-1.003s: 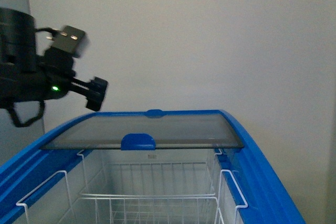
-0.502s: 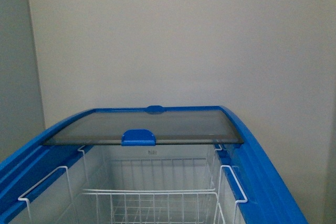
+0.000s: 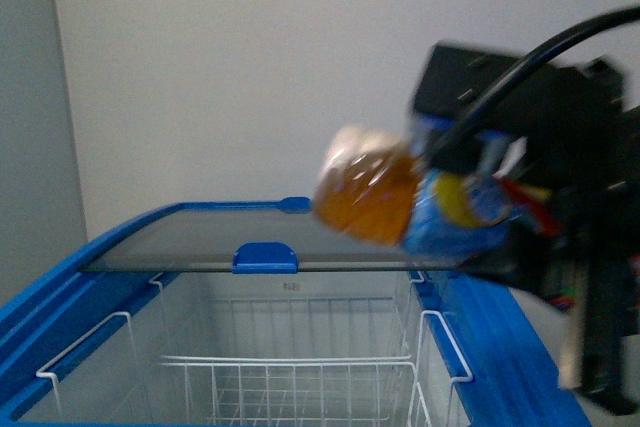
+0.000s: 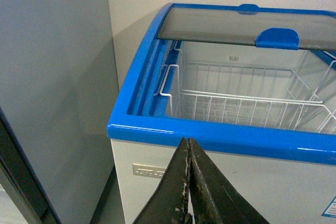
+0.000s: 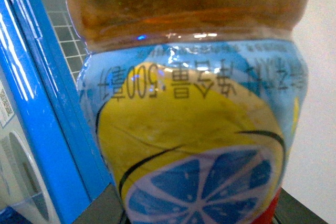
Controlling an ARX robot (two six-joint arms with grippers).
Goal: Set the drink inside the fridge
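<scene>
The drink, a clear bottle of amber liquid with a blue and yellow label, is held on its side in my right gripper, which is shut on it above the fridge's right rim. It fills the right wrist view. The fridge is a white chest with a blue rim; its glass lid is slid to the back and white wire baskets show in the open part. My left gripper is shut and empty, in front of the fridge's near rim.
A pale wall stands behind the fridge. A grey panel stands close to the fridge's left side. The fridge's blue edge runs beside the bottle in the right wrist view, with the fridge's white front beyond it.
My left arm, at the upper left a second ago, has left the front view. My right gripper has come in from the right with the drink, above the fridge's right rim.
</scene>
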